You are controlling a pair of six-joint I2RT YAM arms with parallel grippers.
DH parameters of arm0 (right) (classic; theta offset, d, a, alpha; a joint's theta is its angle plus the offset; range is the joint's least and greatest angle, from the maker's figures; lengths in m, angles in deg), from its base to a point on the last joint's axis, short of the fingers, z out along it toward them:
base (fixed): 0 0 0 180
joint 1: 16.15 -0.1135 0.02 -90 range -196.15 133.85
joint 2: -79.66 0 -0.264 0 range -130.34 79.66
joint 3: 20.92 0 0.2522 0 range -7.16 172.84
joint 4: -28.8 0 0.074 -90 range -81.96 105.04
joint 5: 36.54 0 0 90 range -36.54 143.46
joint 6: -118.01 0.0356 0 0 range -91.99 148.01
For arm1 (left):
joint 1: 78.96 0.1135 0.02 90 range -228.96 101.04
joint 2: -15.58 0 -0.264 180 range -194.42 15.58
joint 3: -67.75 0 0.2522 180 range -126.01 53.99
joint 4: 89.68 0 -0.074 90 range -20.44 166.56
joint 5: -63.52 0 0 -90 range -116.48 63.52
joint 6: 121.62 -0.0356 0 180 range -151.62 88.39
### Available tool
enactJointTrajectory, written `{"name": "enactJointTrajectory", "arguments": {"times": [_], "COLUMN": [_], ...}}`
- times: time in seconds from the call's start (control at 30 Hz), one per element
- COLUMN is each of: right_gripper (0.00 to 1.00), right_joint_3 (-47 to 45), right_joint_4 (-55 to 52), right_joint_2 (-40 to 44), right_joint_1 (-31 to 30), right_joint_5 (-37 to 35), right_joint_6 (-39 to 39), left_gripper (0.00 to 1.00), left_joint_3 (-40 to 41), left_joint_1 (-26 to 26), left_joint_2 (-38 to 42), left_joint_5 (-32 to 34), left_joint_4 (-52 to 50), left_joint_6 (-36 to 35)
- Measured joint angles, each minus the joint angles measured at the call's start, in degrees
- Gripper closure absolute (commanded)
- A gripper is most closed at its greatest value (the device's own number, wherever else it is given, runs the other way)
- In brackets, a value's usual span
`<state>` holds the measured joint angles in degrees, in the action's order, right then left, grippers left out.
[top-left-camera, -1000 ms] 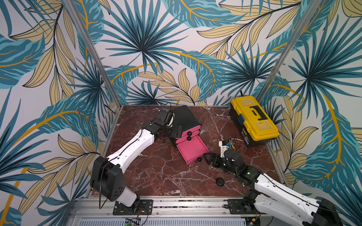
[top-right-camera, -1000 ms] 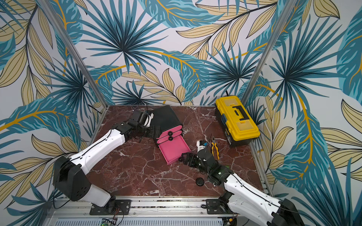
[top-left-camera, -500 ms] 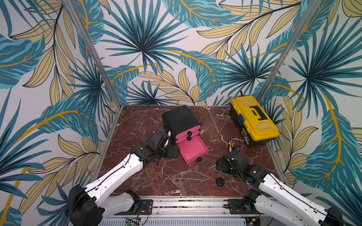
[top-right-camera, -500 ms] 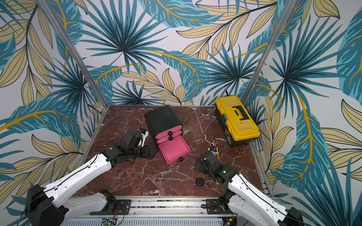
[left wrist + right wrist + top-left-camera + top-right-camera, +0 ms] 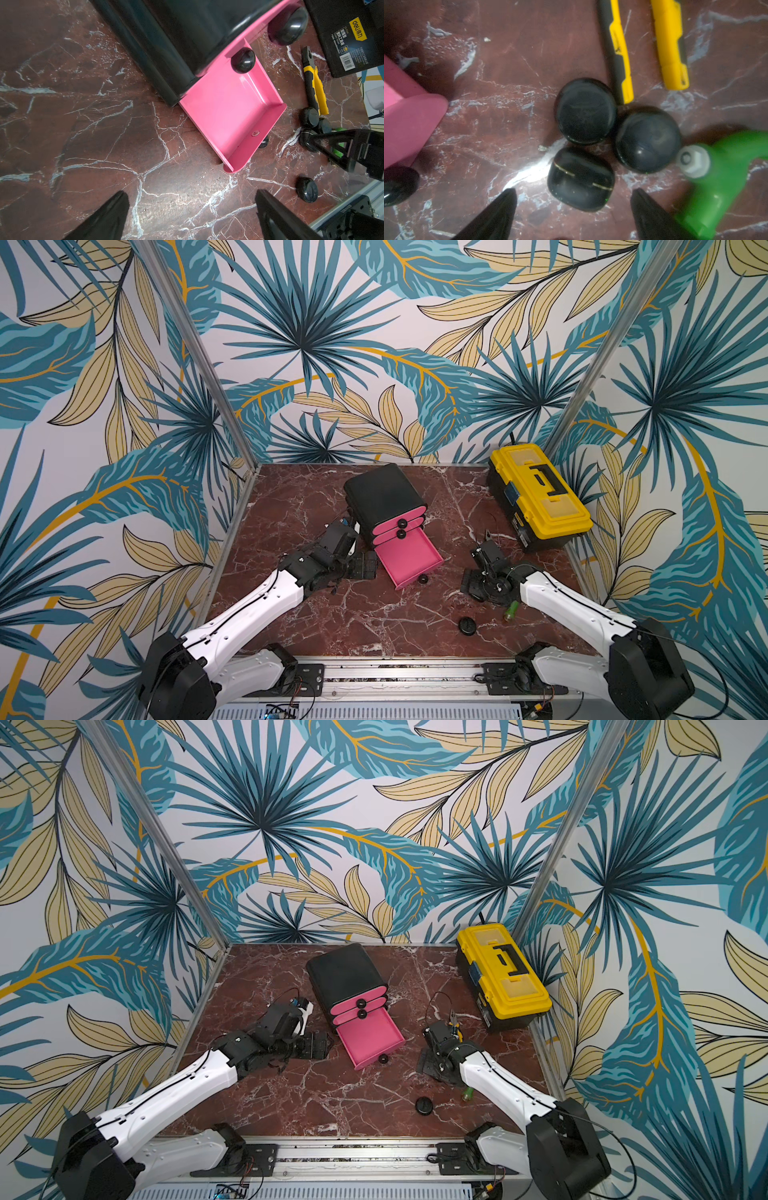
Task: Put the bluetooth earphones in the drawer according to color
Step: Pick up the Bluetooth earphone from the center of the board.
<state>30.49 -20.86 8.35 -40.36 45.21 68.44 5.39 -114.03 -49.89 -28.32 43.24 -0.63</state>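
The drawer cabinet (image 5: 384, 497) (image 5: 345, 973) is black with three pink drawers. Its bottom drawer (image 5: 409, 558) (image 5: 228, 108) is pulled out and empty. Three black bluetooth earphones cases (image 5: 585, 110) (image 5: 646, 139) (image 5: 580, 178) lie in a cluster beside the pliers. My right gripper (image 5: 573, 192) (image 5: 471, 587) hangs open over the nearest case, a finger on either side, not touching. A further black case (image 5: 467, 625) (image 5: 424, 1104) (image 5: 307, 189) lies alone near the front edge. My left gripper (image 5: 191, 193) (image 5: 368, 564) stands open over bare marble left of the open drawer.
A yellow-and-black toolbox (image 5: 538, 497) stands at the back right. Yellow-handled pliers (image 5: 620, 62) (image 5: 315, 87) lie just beyond the case cluster. A green-handled tool (image 5: 720, 176) (image 5: 511, 610) lies right beside it. Patterned walls close in the marble table on three sides.
My left arm has pulled back from the cabinet's left side to the table left of the open drawer. My right gripper has moved from the drawer's front to the black cases.
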Motion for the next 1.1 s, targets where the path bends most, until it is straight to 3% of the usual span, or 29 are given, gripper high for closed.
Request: {"name": "enactJointTrajectory", "arguments": {"times": [0.27, 0.37, 0.57, 0.93, 1.1], "right_gripper": [0.15, 0.23, 0.36, 0.31, 0.45], "right_joint_3": [4.0, 5.0, 5.4, 5.4, 5.4], "right_joint_4": [1.4, 1.4, 1.8, 0.9, 0.1], "right_joint_2": [-10.7, -13.2, -13.5, -12.3, -11.7], "right_joint_1": [0.5, 0.5, 0.6, 0.0, -0.6], "right_joint_5": [1.0, 1.1, 2.6, 5.8, 6.2], "right_joint_6": [-1.5, -2.2, -3.7, -6.2, -7.3], "left_gripper": [0.00, 0.00, 0.00, 0.00, 0.00], "left_joint_3": [0.2, 0.2, 0.2, 0.3, 0.7], "left_joint_1": [0.0, 0.0, 0.0, 0.0, 0.0], "left_joint_2": [0.0, 0.0, 0.0, 0.0, 0.0], "left_joint_5": [0.7, 0.8, 1.0, 1.0, 1.0], "left_joint_4": [0.1, 0.1, 0.1, 0.6, 1.0], "left_joint_6": [0.0, 0.0, -0.1, 0.0, 0.0]}}
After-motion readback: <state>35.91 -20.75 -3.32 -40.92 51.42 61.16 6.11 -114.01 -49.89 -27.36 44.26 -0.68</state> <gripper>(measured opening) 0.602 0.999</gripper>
